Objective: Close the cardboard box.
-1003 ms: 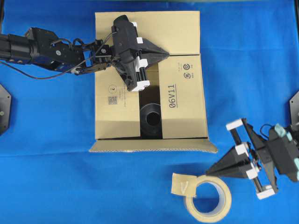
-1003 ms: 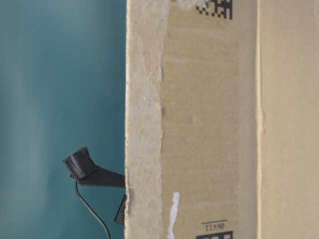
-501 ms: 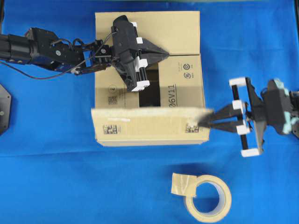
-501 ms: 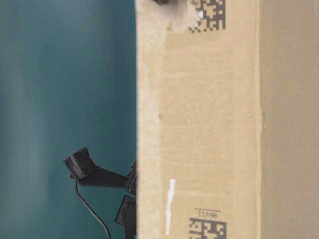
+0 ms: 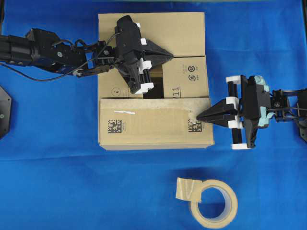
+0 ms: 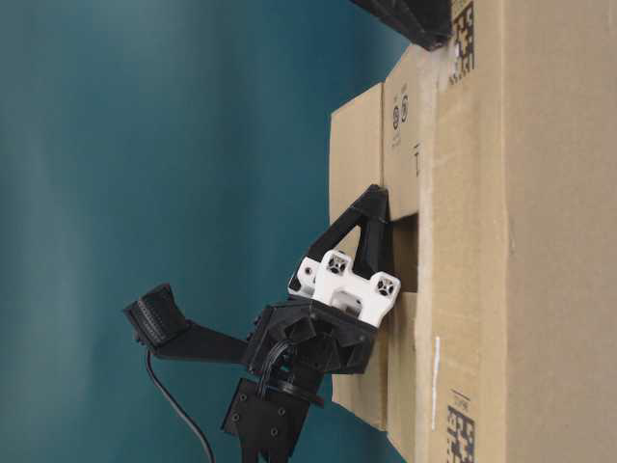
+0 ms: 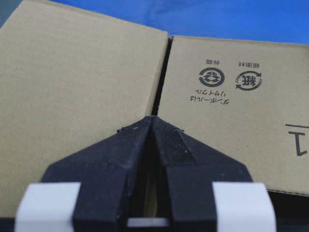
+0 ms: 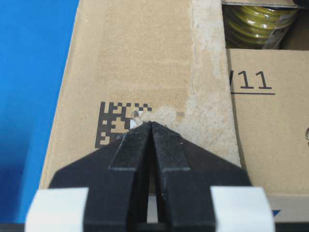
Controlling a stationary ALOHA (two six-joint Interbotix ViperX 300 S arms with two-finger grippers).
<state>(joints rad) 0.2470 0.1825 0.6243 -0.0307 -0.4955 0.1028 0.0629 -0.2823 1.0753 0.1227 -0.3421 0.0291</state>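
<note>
Under both closed jaw pairs: cardboard box [image 5: 153,81]. Right gripper [image 5: 201,117] tip on the near flap's label, left gripper [image 5: 169,55] pinning side flaps. Keep pressing straight down; far flap next.

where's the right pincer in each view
Overhead: right pincer at the cardboard box's right edge, tips on the QR label.
Table-level: only its black tip, top edge.
Left wrist: not in view.
Right wrist: bottom centre, tips together.
Shared landmark: that QR label.
</note>
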